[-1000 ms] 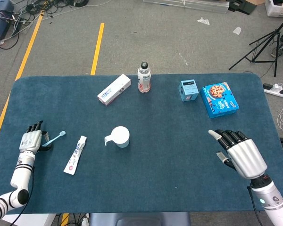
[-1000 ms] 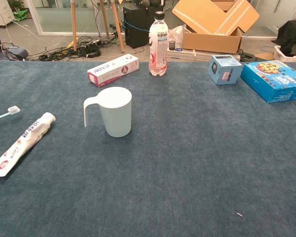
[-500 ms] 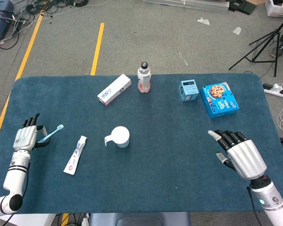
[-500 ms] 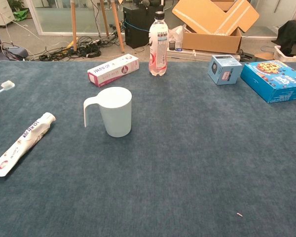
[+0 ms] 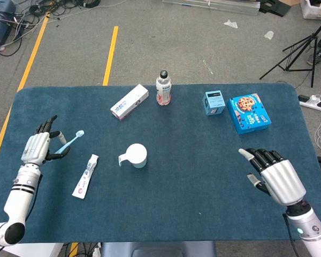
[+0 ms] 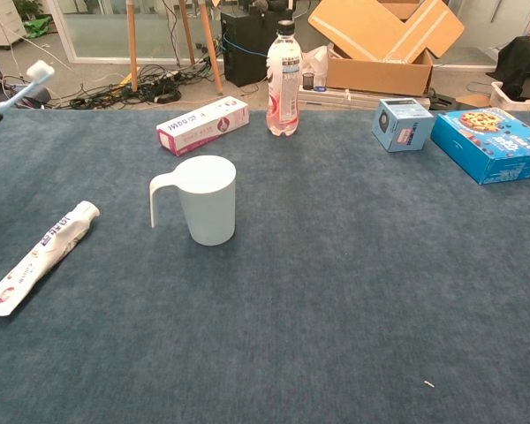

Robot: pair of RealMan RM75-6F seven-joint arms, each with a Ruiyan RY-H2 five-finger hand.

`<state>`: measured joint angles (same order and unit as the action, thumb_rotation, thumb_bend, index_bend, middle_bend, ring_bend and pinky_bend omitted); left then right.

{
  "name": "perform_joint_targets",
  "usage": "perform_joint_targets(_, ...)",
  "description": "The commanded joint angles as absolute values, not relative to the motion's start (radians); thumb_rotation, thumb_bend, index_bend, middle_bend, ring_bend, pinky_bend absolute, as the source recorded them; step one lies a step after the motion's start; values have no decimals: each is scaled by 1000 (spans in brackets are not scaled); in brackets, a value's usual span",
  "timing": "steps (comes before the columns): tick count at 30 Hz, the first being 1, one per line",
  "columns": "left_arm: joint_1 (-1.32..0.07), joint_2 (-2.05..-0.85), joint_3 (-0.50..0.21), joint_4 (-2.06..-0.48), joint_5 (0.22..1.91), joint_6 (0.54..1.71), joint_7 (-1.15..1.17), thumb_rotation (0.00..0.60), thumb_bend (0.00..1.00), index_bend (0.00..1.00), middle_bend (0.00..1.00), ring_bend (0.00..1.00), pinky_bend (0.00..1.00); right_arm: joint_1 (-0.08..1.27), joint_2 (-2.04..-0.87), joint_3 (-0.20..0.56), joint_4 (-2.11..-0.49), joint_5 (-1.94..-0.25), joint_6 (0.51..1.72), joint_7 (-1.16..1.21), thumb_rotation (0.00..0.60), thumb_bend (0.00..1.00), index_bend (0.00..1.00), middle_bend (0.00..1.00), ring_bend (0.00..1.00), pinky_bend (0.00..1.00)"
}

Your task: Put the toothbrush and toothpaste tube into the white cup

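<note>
My left hand (image 5: 37,148) hovers over the table's left side and pinches a light blue toothbrush (image 5: 69,141), its bristle head pointing right and up. In the chest view only the toothbrush head (image 6: 28,81), part of its handle and a bit of my hand show at the left edge. The toothpaste tube (image 5: 85,175) (image 6: 40,256) lies flat on the cloth, right of and below that hand. The white cup (image 5: 137,155) (image 6: 207,200) stands upright near the middle, handle to the left. My right hand (image 5: 272,175) is open above the right front of the table, holding nothing.
At the back stand a white and pink toothpaste box (image 5: 130,101), a drink bottle (image 5: 163,88), a small blue box (image 5: 214,103) and a blue cookie box (image 5: 249,113). The blue cloth (image 5: 192,193) covers the table. A tripod (image 5: 305,48) stands off the right rear.
My left hand has lifted the toothbrush off the cloth and carried it up and forward. The right hand has barely moved.
</note>
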<state>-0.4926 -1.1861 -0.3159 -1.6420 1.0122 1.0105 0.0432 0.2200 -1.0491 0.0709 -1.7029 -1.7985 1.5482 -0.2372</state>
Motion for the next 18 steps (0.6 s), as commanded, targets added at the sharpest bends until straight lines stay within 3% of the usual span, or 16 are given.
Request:
perform_joint_targets(1, -518, -1162, -344, -1695, 998, 998, 21, 600, 489, 565, 0, 0, 0, 217, -1048, 71, -1697, -1798, 1553, -230, 600, 203, 246, 322, 342, 466)
perform_joint_targets(12, -595, -1173, -424, -1804, 933, 927, -121, 600, 490, 567, 0, 0, 0, 205, -1030, 71, -1683, -1791, 1572, -196, 600, 203, 246, 322, 342, 466)
perform_joint_targets(18, -626, -1235, -433, -1775, 926, 891, -221, 600, 492, 568, 0, 0, 0, 201, -1025, 71, -1666, -1784, 1578, -171, 600, 203, 246, 322, 342, 467)
